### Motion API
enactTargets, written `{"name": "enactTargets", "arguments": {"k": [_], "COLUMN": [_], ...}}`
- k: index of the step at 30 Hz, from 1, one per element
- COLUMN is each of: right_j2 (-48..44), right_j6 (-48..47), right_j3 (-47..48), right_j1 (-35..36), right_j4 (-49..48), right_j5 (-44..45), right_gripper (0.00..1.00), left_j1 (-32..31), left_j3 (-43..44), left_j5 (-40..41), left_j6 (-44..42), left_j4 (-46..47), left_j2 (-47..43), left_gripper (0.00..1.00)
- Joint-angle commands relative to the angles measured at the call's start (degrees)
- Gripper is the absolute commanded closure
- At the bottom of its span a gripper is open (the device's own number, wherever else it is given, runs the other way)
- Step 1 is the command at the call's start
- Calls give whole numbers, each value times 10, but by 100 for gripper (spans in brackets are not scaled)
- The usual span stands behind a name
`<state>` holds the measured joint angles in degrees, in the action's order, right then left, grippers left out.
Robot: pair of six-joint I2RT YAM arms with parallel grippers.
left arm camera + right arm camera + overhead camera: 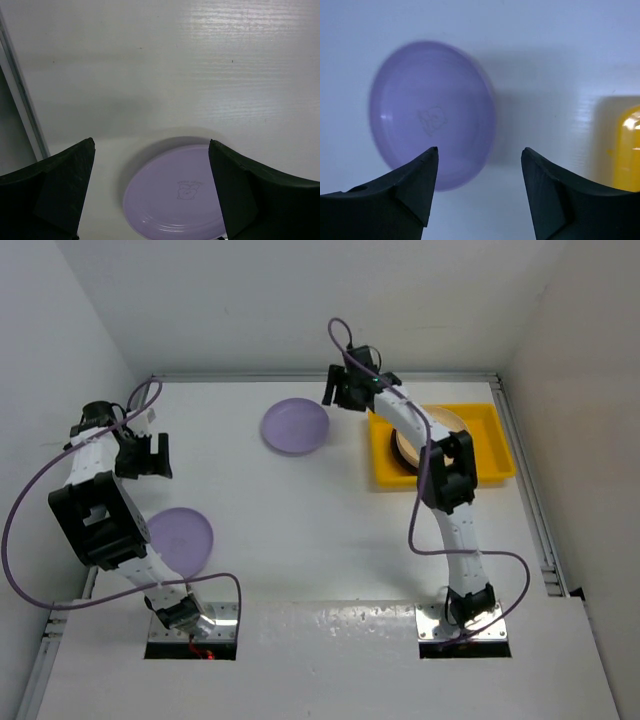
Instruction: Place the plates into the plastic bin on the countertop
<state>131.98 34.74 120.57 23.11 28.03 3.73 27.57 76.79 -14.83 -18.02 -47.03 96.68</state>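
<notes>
Hovering wide and empty by the far edge of the counter (330,530), the right gripper (480,152) faces a lavender plate (432,132), likely light, stiff and slick; pinch its rim. The left gripper (151,150) gapes too.

Bare countertop (330,540) lies open mid-scene; far lavender plate (295,426) and left lavender plate (185,538) sit flat; right arm (420,430) overhangs yellow bin (497,455).

Robot lab cell, I'd say: my left arm (100,510) and right arm (447,490) bolted to a white bench (330,540) with metal edging (528,495), boxed in by plain white walls (300,300), purple cables (410,525) looping.
</notes>
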Motion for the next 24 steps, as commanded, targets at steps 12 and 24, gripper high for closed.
{"name": "enactTargets", "arguments": {"k": [12,24], "right_j2": [122,16], "right_j6": [212,124], "right_j3": [-64,-93], "right_j1": [16,28], "right_j4": [-118,-102], "right_j5": [-22,-10], "right_gripper": [66,100], "left_j1": [-4,-4], "left_j3": [20,20], "left_j5": [-44,-44], "left_j6": [16,16], "left_j4": [10,10], "left_j2": [35,30], "left_gripper": [5,5]}}
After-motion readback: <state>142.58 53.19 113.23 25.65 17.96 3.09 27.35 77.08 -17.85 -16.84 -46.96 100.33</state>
